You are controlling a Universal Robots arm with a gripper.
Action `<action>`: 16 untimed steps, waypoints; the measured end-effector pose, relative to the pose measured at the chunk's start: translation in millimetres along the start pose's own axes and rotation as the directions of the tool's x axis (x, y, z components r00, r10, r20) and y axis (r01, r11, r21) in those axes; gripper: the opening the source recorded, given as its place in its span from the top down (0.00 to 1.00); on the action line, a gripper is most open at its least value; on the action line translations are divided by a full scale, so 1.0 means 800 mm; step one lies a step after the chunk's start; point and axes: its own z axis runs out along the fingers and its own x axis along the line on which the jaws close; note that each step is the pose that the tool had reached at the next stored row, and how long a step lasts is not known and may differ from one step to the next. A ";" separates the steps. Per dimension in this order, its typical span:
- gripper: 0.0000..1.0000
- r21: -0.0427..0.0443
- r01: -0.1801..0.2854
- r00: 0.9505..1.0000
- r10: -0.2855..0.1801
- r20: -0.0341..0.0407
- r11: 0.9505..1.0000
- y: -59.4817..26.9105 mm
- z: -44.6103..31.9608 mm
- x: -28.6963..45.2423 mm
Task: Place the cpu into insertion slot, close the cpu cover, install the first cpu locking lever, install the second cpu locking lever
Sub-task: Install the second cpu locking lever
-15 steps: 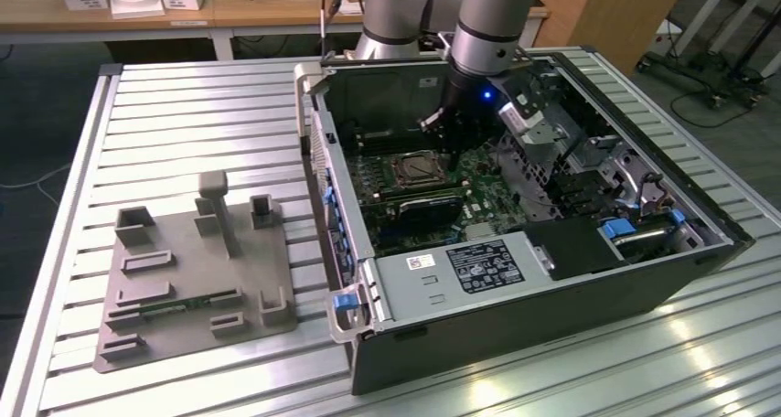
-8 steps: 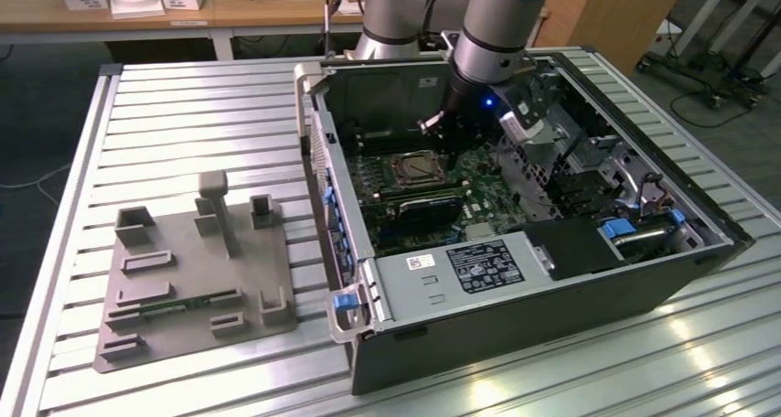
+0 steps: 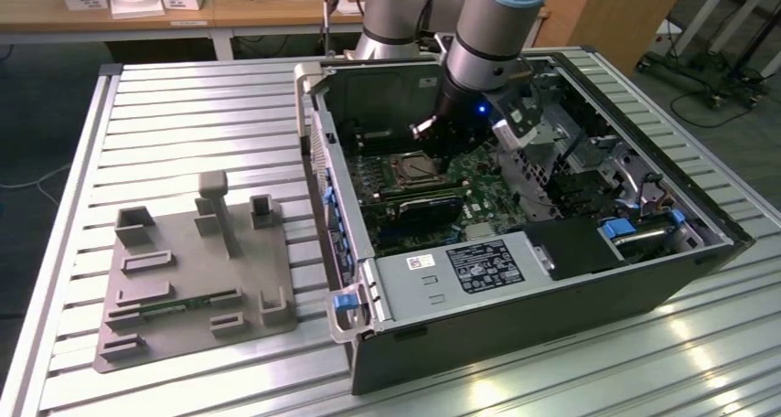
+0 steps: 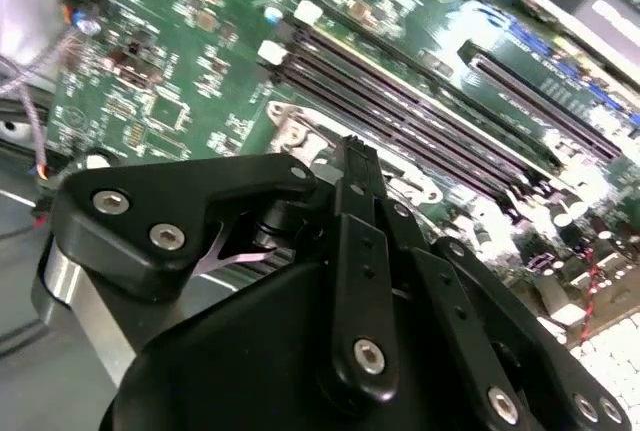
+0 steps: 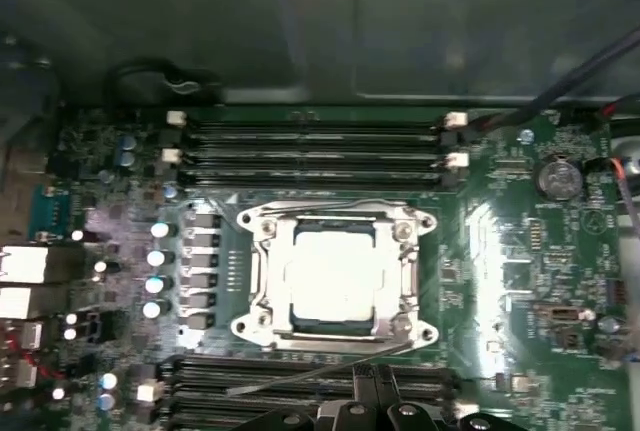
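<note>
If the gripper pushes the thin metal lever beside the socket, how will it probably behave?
The lever looks like thin wire, so it probably flexes and springs back. Its smooth shiny surface may slip off the gripper. The cpu sits close by, so a slip could scrape it.

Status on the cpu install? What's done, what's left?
Done: the cpu sits in the slot, and the cover appears closed flat around it. In hand: the gripper hovers just beside the socket, over the memory slots. One thin lever still looks unlatched, angled across those slots. Whether the other lever is latched is unclear.
</note>
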 end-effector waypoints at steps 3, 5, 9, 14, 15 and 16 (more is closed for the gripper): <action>0.90 -0.002 0.000 1.000 0.000 0.000 1.000 -0.004 -0.0004 0.0087; 0.90 -0.003 0.000 1.000 0.000 0.000 1.000 -0.006 -0.0007 0.0124; 0.90 -0.005 -0.001 1.000 0.001 -0.011 1.000 -0.008 -0.0007 0.0150; 0.90 -0.028 -0.004 1.000 0.003 -0.031 1.000 -0.010 -0.0007 0.0177; 0.90 -0.035 -0.004 0.999 0.003 -0.033 0.999 -0.010 -0.0007 0.0187; 0.90 -0.041 -0.005 0.999 0.003 -0.036 0.999 -0.010 -0.0007 0.0198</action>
